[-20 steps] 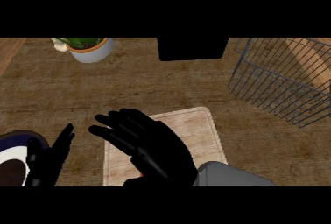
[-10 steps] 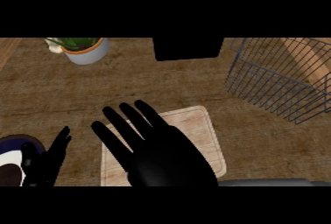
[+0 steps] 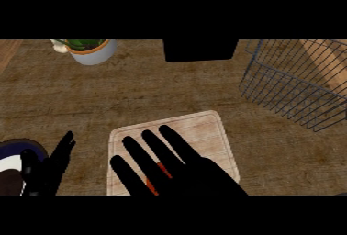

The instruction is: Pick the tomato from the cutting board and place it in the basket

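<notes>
Your right robot hand (image 3: 180,172) lies over the cutting board (image 3: 203,133) with its fingers straight and spread, gripping nothing; slivers of the red tomato (image 3: 163,170) show between those fingers, so it sits on the board beneath the hand; your left robot hand (image 3: 51,165) rests at the lower left edge, fingers up and relaxed; the wire basket (image 3: 284,92) stands well apart at the worktop's (image 3: 136,96) upper right; a potted plant (image 3: 88,49) sits at the upper left.

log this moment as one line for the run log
phase: reaching | right hand: open, fingers straight over tomato on cutting board | left hand: resting open at lower left | basket: upper right, tomato not in it
</notes>
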`<state>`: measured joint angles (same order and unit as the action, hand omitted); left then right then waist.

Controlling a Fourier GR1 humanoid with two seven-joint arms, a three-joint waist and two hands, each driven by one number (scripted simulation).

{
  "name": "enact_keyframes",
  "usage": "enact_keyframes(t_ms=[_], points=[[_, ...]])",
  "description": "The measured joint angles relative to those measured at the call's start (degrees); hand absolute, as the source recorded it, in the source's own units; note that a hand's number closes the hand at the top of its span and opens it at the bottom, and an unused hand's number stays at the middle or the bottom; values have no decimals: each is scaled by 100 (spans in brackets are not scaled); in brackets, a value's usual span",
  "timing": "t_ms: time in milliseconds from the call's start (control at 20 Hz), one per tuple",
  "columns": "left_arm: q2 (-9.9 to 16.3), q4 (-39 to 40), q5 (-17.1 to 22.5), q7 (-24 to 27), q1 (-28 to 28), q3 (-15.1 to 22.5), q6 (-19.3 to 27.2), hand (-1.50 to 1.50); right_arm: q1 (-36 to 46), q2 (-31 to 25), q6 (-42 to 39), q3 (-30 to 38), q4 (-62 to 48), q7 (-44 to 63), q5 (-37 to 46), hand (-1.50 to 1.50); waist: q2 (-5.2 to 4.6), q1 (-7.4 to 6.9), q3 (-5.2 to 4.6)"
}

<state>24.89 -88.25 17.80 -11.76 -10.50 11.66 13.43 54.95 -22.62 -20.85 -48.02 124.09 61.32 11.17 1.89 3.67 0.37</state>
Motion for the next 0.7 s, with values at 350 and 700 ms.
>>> enact_keyframes(t_ms=[350, 700], points=[[-32, 36, -21, -57, 120, -6, -72, 0, 102, -208, -58, 109, 470, 420, -693, -150, -39, -99, 7], [-114, 173, -95, 60, 248, 2, -192, 0, 120, -65, 21, 23, 382, 473, -600, -150, -74, -214, 24]])
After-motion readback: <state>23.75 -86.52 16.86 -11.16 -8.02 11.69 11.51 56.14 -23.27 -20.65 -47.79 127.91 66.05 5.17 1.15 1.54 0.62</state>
